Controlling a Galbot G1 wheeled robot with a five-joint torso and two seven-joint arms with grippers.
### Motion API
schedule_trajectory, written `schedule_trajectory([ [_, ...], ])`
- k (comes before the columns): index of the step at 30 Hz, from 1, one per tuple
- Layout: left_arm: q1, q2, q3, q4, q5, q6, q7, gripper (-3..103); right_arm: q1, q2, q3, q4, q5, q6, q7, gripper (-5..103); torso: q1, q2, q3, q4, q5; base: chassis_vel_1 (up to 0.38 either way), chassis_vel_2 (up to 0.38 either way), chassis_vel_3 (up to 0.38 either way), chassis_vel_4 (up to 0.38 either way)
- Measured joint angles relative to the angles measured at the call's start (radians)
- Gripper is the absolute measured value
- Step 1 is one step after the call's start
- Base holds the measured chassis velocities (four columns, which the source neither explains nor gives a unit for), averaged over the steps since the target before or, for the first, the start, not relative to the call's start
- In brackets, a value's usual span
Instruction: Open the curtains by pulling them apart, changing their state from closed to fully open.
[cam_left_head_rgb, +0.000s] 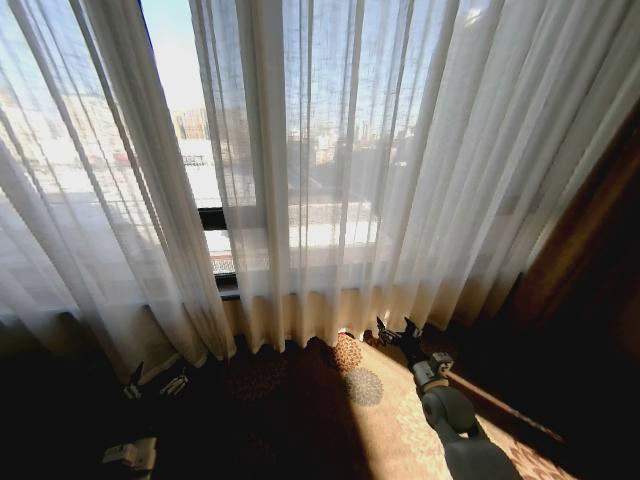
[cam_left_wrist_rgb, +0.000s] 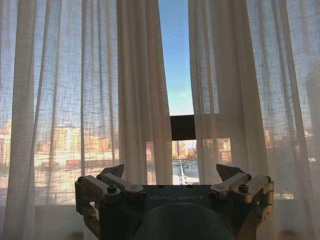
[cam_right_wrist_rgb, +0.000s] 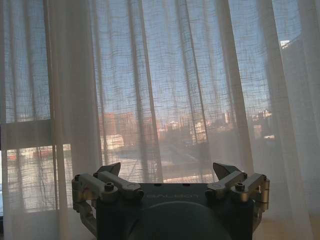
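Observation:
The curtains hang as two sheer white pleated panels, the left panel (cam_left_head_rgb: 90, 200) and the wider right panel (cam_left_head_rgb: 400, 150), with a narrow gap of bare window between them. My right gripper (cam_left_head_rgb: 399, 331) is open, low by the hem of the right panel, apart from the fabric. My left gripper (cam_left_head_rgb: 155, 381) is open too, low in the shadow under the left panel's hem. In the left wrist view the open left gripper (cam_left_wrist_rgb: 171, 172) faces the gap between both panels (cam_left_wrist_rgb: 140, 90). In the right wrist view the open right gripper (cam_right_wrist_rgb: 167, 170) faces the right panel (cam_right_wrist_rgb: 165, 75).
A dark window frame bar (cam_left_head_rgb: 210, 217) crosses the gap, with sky and city buildings behind. A patterned carpet (cam_left_head_rgb: 370, 400) lies sunlit under my right arm. A heavy brown drape hangs at the right. The floor at the left lies in deep shadow.

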Motion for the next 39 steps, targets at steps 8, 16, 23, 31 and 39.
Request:
schedule_trajectory([
  [8, 0.000, 0.000, 0.000, 0.000, 0.000, 0.000, 0.000, 100, -0.037, 0.001, 0.006, -0.037, -0.006, 0.041, -0.015, 100, 0.000, 0.000, 0.000, -0.0002, -0.0001, 0.000, 0.000, 0.000, 0.000],
  [16, 0.000, 0.000, 0.000, 0.000, 0.000, 0.000, 0.000, 100, -0.082, 0.009, 0.002, -0.027, -0.007, 0.058, -0.011, 100, 0.000, 0.000, 0.000, -0.0002, -0.0002, 0.000, 0.000, 0.000, 0.000],
  [23, 0.000, 0.000, 0.000, 0.000, 0.000, 0.000, 0.000, 100, -0.100, 0.000, 0.004, -0.018, -0.029, 0.068, -0.043, 100, 0.000, 0.000, 0.000, -0.0002, -0.0001, 0.000, 0.000, 0.000, 0.000],
  [31, 0.000, 0.000, 0.000, 0.000, 0.000, 0.000, 0.000, 100, -0.101, -0.002, 0.004, -0.014, -0.034, 0.064, -0.053, 100, 0.000, 0.000, 0.000, -0.0001, -0.0001, -0.045, 0.051, 0.050, -0.051],
  [39, 0.000, 0.000, 0.000, 0.000, 0.000, 0.000, 0.000, 100, -0.118, -0.006, -0.002, -0.002, -0.018, 0.068, -0.082, 100, 0.000, 0.000, 0.000, -0.0004, -0.0001, -0.213, 0.194, 0.188, -0.217],
])
